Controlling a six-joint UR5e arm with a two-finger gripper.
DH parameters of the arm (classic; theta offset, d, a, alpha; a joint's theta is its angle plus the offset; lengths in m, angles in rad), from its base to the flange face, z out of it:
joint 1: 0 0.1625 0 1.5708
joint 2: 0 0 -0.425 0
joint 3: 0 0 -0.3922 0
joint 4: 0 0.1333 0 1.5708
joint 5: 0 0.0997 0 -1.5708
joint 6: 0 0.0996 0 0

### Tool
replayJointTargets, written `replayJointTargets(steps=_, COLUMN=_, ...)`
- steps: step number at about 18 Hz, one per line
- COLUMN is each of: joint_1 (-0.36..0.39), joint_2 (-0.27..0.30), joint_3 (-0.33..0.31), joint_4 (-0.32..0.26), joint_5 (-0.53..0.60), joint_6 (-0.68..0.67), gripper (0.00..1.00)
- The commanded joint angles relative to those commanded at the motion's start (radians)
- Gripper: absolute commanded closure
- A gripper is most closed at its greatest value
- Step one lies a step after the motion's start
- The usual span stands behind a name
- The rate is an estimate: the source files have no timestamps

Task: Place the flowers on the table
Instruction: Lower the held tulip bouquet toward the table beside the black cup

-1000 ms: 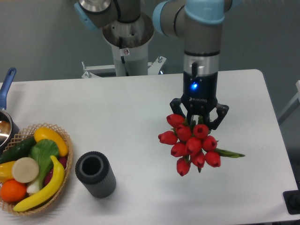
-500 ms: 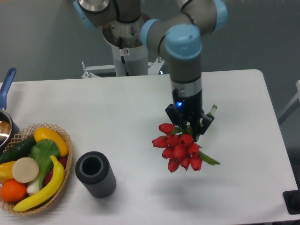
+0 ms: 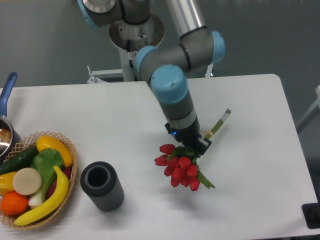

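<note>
The flowers (image 3: 177, 167) are a bunch of red tulips with green leaves, tilted with the blooms toward the front left and the stem ends (image 3: 221, 120) pointing back right. My gripper (image 3: 192, 146) is shut on the stems just behind the blooms, low over the white table (image 3: 250, 165). I cannot tell whether the blooms touch the tabletop. The arm slants down from the upper middle and hides part of the stems.
A dark grey ribbed cylinder vase (image 3: 101, 185) stands upright at the front left. A wicker basket of fruit and vegetables (image 3: 35, 177) sits at the left edge, with a pot with a blue handle (image 3: 7, 107) behind it. The robot's base (image 3: 136, 40) is behind the table.
The arm has tilted over and lowered, carrying the flowers left and down. The bunch went from hanging under the gripper to lying slanted near the tabletop.
</note>
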Motion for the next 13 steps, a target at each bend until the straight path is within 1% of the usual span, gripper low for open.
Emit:
replayJointTargets(steps=5, joint_1=-0.015, joint_2=-0.032, joint_3=-0.002, joint_4=0.0, joint_5=-0.005, joint_6=-0.026, gripper=0.6)
replayJointTargets(steps=8, joint_1=-0.028, joint_2=-0.066, joint_3=0.0, joint_4=0.002, joint_5=-0.006, joint_6=-0.048, gripper=0.6)
replayJointTargets(steps=13, joint_1=-0.035, joint_2=-0.087, joint_3=0.002, joint_4=0.005, joint_5=-0.011, joint_6=-0.081, gripper=0.59)
